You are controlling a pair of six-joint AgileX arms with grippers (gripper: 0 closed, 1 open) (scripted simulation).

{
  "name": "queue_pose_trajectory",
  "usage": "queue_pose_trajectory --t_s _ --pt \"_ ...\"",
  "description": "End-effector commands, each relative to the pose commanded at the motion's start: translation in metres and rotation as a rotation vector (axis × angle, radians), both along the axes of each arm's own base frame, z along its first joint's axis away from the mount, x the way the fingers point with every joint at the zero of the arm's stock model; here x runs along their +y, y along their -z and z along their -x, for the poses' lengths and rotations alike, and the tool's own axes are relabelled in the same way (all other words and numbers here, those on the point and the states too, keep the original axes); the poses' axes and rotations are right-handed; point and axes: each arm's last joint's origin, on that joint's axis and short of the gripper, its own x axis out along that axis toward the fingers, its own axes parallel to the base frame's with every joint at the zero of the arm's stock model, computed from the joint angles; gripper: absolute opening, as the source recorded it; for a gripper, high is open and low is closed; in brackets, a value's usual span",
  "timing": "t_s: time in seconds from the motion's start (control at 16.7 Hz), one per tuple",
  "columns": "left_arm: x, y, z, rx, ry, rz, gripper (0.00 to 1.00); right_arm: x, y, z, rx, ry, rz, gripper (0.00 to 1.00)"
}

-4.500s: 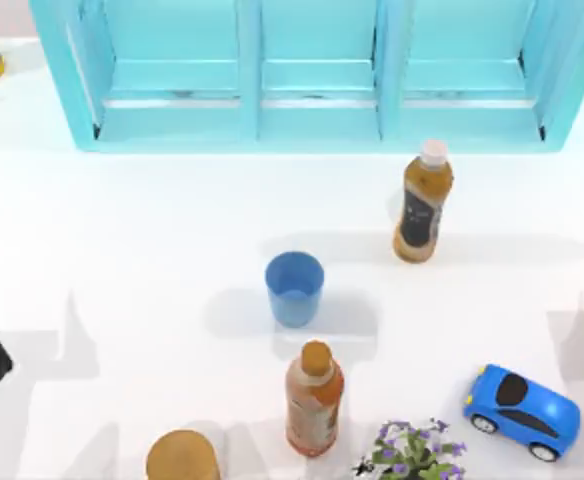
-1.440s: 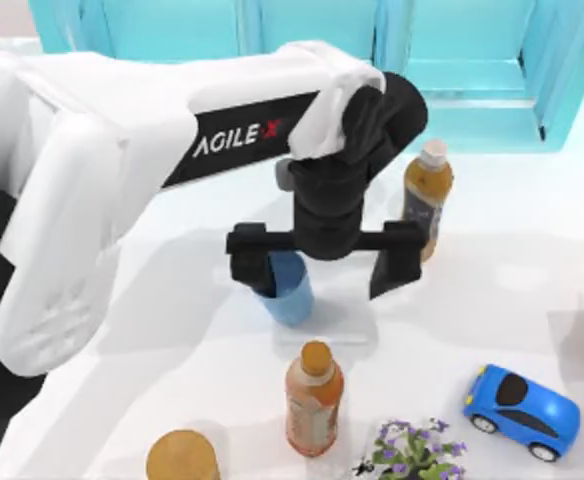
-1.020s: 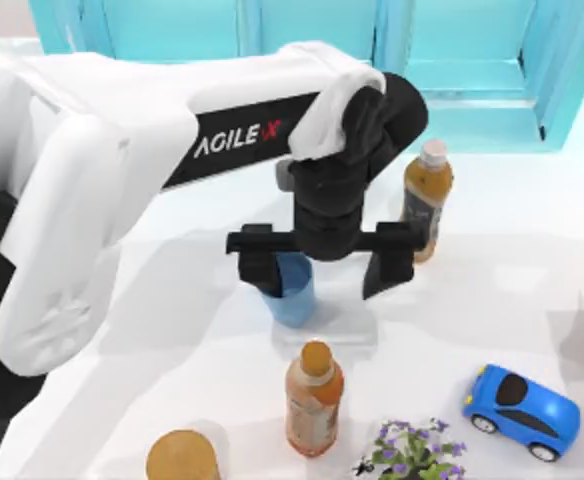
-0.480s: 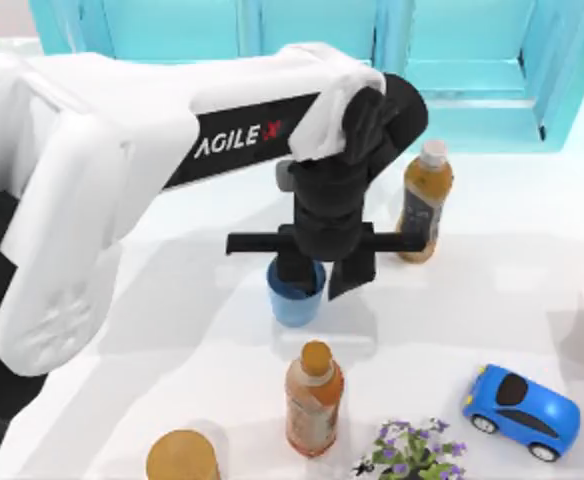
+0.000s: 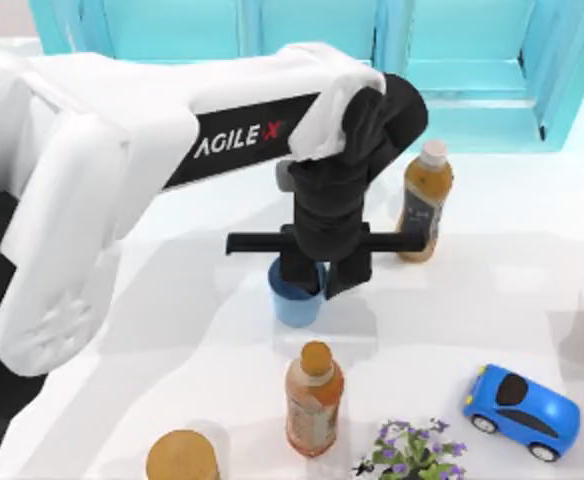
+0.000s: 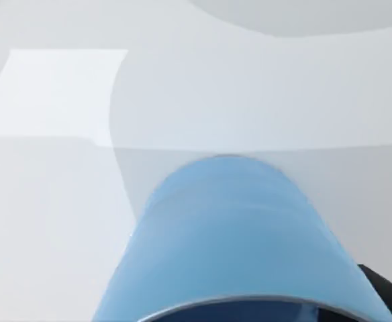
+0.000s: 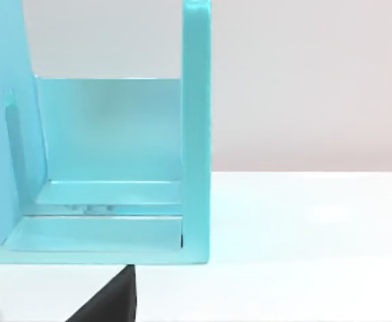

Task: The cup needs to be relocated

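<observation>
Since a moment ago my left gripper (image 5: 313, 283) has narrowed onto the cup (image 5: 296, 303), which stands upright directly beneath it, fingers seemingly pinching the rim's far wall, so lifting straight up comes next.

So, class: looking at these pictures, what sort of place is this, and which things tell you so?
Probably a rendered tabletop test scene: a plain white table, a turquoise shelf unit at its back, and unrelated props, with the left gripper closed on a blue cup near a toy car.
</observation>
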Motion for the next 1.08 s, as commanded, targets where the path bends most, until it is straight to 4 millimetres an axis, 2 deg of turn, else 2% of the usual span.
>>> queue_pose_trajectory --t_s 0.18,0.3,0.42,0.54,0.72,0.84,0.96,1.08 --pt "0.006 -0.003 -0.003 -0.001 0.000 0.000 0.00 0.000 0.000 0.000 0.000 0.000 0.000 1.00" --pt "0.028 -0.010 -0.012 0.000 0.000 -0.001 0.00 0.000 0.000 0.000 0.000 0.000 0.000 1.00" --pt "0.067 -0.020 -0.025 0.001 0.001 -0.003 0.00 0.000 0.000 0.000 0.000 0.000 0.000 1.00" --pt "0.116 -0.033 -0.035 0.003 0.000 -0.004 0.00 0.000 0.000 0.000 0.000 0.000 0.000 1.00" --pt "0.193 -0.050 -0.036 0.004 -0.001 -0.006 0.00 0.000 0.000 0.000 0.000 0.000 0.000 1.00" --pt "0.242 -0.060 -0.029 0.005 -0.001 -0.006 0.00 0.000 0.000 0.000 0.000 0.000 0.000 1.00" --pt "0.274 -0.067 -0.017 0.005 0.000 -0.007 0.00 0.000 0.000 0.000 0.000 0.000 0.000 1.00" --pt "0.290 -0.070 -0.009 0.005 0.000 -0.007 0.00 0.000 0.000 0.000 0.000 0.000 0.000 1.00"
